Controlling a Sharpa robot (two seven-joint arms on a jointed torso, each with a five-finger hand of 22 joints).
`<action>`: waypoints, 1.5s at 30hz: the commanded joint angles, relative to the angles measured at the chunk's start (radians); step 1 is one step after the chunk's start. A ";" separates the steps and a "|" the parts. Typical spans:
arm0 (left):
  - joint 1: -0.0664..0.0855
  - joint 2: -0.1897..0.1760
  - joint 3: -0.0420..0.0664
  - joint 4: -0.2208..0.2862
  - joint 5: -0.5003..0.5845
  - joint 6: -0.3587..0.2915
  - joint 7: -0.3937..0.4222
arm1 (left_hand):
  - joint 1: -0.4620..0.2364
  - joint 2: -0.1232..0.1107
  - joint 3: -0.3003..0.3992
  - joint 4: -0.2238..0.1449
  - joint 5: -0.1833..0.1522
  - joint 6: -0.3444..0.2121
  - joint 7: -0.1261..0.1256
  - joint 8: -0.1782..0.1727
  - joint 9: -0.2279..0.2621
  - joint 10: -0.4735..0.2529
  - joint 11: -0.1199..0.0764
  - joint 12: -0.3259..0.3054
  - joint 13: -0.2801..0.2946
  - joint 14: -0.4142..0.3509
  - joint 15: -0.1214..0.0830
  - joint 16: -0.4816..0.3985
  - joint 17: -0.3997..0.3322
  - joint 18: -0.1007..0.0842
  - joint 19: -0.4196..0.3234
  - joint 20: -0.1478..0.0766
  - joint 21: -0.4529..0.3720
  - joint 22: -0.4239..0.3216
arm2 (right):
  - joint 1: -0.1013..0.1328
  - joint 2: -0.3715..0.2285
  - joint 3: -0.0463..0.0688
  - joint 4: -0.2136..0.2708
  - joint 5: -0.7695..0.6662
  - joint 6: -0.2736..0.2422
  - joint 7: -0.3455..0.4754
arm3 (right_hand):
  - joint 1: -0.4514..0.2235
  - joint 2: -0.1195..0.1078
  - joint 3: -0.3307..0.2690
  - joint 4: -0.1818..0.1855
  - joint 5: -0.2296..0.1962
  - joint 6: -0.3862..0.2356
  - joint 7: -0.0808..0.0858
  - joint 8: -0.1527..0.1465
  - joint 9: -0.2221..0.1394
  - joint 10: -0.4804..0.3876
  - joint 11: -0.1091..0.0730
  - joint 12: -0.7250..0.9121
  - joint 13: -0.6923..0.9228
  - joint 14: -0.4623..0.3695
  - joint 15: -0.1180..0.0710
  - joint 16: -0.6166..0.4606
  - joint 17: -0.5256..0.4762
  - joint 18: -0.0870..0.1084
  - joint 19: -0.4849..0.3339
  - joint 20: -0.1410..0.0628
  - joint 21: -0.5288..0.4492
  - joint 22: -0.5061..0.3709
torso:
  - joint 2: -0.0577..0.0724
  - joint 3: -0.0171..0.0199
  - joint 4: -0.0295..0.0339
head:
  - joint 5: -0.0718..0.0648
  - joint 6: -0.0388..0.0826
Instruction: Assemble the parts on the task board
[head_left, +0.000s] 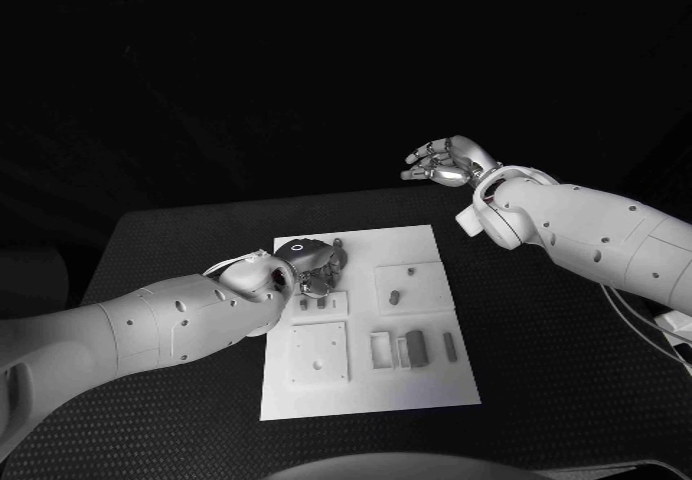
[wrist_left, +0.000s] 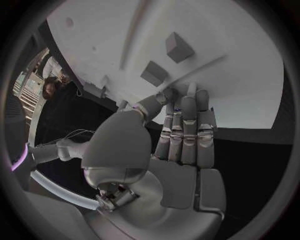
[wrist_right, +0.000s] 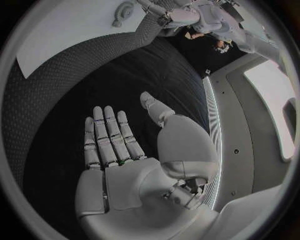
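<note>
A: Where does the task board (head_left: 418, 385) lie?
B: At the middle of the black worktop (head_left: 562, 340), with small grey parts (head_left: 414, 347) in its recesses.

A: And the left hand (head_left: 310, 265)?
B: It rests over the board's far-left corner, fingers (wrist_left: 187, 125) bent and close together, tips touching the white surface just beside two raised blocks (wrist_left: 178, 47). It holds nothing.

A: And the right hand (head_left: 450, 160)?
B: Raised well beyond the board's far edge, palm open, fingers (wrist_right: 106, 135) extended and slightly apart, empty.
</note>
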 joint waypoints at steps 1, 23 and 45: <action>-0.001 -0.001 0.015 0.006 0.012 -0.002 0.012 | 0.003 0.009 0.007 -0.001 0.002 0.008 -0.001 0.005 -0.001 0.011 0.002 0.003 0.001 0.010 -0.001 0.004 0.001 0.018 0.005 -0.002 -0.001 0.021 | 0.000 0.001 0.000 0.002 -0.001 0.008 0.014 | -0.004 0.001 -0.005 0.004 -0.004 -0.004 0.052 0.006 -0.002 0.006 0.000 -0.006 0.000 0.003 0.005 -0.005 0.002 -0.009 0.001 -0.001 -0.004 0.002 | -0.001 0.0002 -0.0002 | 0.001 0.003; 0.009 -0.096 0.083 0.094 0.052 0.050 -0.004 | 0.000 0.009 0.006 0.001 0.002 0.009 -0.001 0.005 -0.002 0.013 0.001 0.001 0.000 0.014 -0.002 0.004 0.003 0.017 0.009 -0.003 0.001 0.021 | 0.000 -0.009 0.000 0.004 -0.001 0.008 0.013 | -0.004 0.001 -0.005 0.003 -0.004 -0.003 0.051 0.007 -0.002 0.007 0.000 -0.007 0.000 0.003 0.005 -0.005 0.002 -0.009 0.002 -0.001 -0.005 0.003 | -0.001 0.0006 0.0007 | 0.008 0.007; 0.008 -0.107 0.075 0.070 0.055 0.080 -0.006 | -0.001 0.008 0.006 0.001 0.002 0.010 -0.001 0.006 -0.003 0.016 0.000 0.001 0.000 0.014 -0.002 0.003 0.004 0.016 0.009 -0.004 0.002 0.021 | 0.000 -0.009 0.000 0.005 -0.001 0.008 0.012 | -0.003 0.001 -0.005 0.003 -0.004 -0.003 0.051 0.008 -0.003 0.007 0.000 -0.008 0.000 0.003 0.005 -0.006 0.002 -0.009 0.002 -0.001 -0.006 0.004 | 0.000 0.0004 0.0001 | 0.010 0.002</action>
